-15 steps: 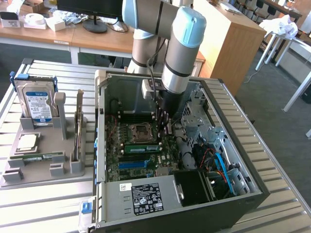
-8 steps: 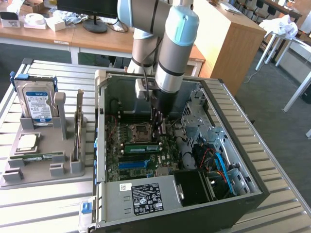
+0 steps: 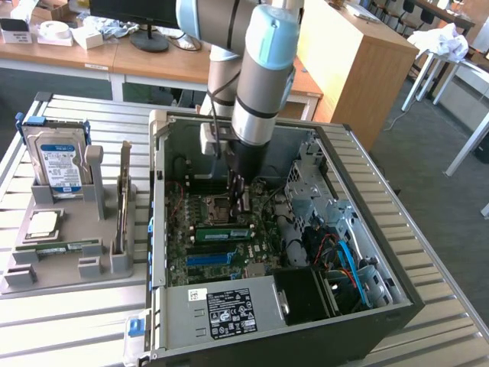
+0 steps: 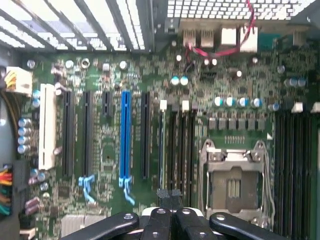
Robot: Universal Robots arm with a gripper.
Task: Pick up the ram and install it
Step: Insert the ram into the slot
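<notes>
My tool (image 3: pixel 240 200) hangs over the motherboard (image 4: pixel 150 80), fingers pressed together, holding nothing. A ram stick (image 3: pixel 224 232) lies across the board; seating step, I judge.

Two ram (image 3: pixel 224 232) sticks, one hard drive (image 3: pixel 59 164), one computer case (image 3: pixel 367 252).

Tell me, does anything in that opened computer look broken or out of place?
Nothing looks spilled or broken. The computer case lies on its side, open, and the processor socket on its board looks empty, which seems deliberate. A green ram stick sits straight in the board near the shut pincer.
</notes>
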